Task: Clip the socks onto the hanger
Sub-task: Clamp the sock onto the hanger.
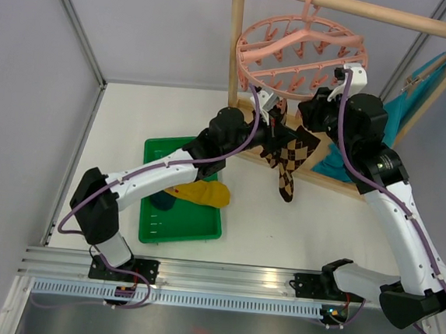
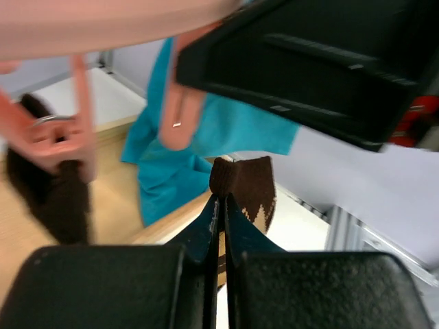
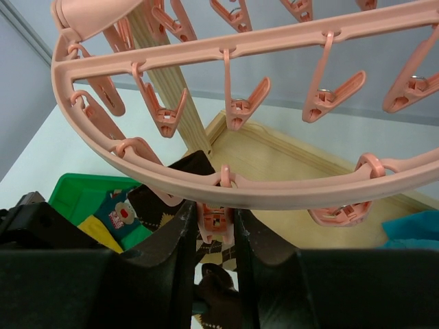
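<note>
The pink hanger [image 1: 299, 52] hangs from the wooden rack, and its ring [image 3: 288, 188] crosses the right wrist view. My left gripper [image 2: 221, 199] is shut on the cuff of a brown argyle sock [image 2: 243, 186] and holds it up just under a dangling pink clip [image 2: 180, 116]. In the top view this gripper [image 1: 271, 124] is below the ring's front edge, with argyle socks [image 1: 290, 163] hanging beneath. My right gripper [image 3: 214, 214] squeezes a pink clip [image 3: 218, 219] on the ring's front; in the top view it [image 1: 312, 108] is beside the left one. A dark sock [image 2: 48, 185] hangs from a neighbouring clip.
A green tray [image 1: 202, 228] lies on the table at the left with a mustard-yellow sock [image 1: 201, 192] and a dark teal sock [image 1: 161, 201]. The wooden rack frame [image 1: 235, 51] stands behind. A large teal cloth [image 1: 404, 105] hangs on the rack's right side.
</note>
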`<state>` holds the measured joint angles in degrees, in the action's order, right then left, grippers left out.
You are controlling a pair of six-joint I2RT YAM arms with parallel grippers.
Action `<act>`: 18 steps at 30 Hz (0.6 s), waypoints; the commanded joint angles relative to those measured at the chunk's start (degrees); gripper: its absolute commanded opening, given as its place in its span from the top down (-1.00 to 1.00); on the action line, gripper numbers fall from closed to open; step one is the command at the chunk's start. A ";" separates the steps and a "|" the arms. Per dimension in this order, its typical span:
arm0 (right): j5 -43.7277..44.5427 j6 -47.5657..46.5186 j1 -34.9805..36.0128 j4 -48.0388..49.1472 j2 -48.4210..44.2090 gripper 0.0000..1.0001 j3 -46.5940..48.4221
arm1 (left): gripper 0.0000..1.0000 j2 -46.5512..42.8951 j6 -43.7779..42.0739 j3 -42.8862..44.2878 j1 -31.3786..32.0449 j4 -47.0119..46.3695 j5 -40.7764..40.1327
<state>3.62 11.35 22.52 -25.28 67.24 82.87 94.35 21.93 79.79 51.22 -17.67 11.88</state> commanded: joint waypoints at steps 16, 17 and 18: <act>1.92 2.44 0.24 -0.21 1.14 0.99 5.02 | 0.95 1.89 -5.59 -1.92 0.02 -11.15 -11.62; 1.83 2.44 0.24 -0.30 1.14 0.99 4.93 | 0.95 1.89 -5.32 -2.18 0.02 -11.42 -13.44; 1.92 2.53 0.24 -0.21 1.14 0.99 4.85 | 0.95 1.81 -5.15 -2.88 0.02 -12.29 -13.81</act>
<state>5.02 12.93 22.57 -27.86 68.31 85.27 95.59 18.02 77.97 51.24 -24.64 0.80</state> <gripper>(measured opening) 0.303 0.031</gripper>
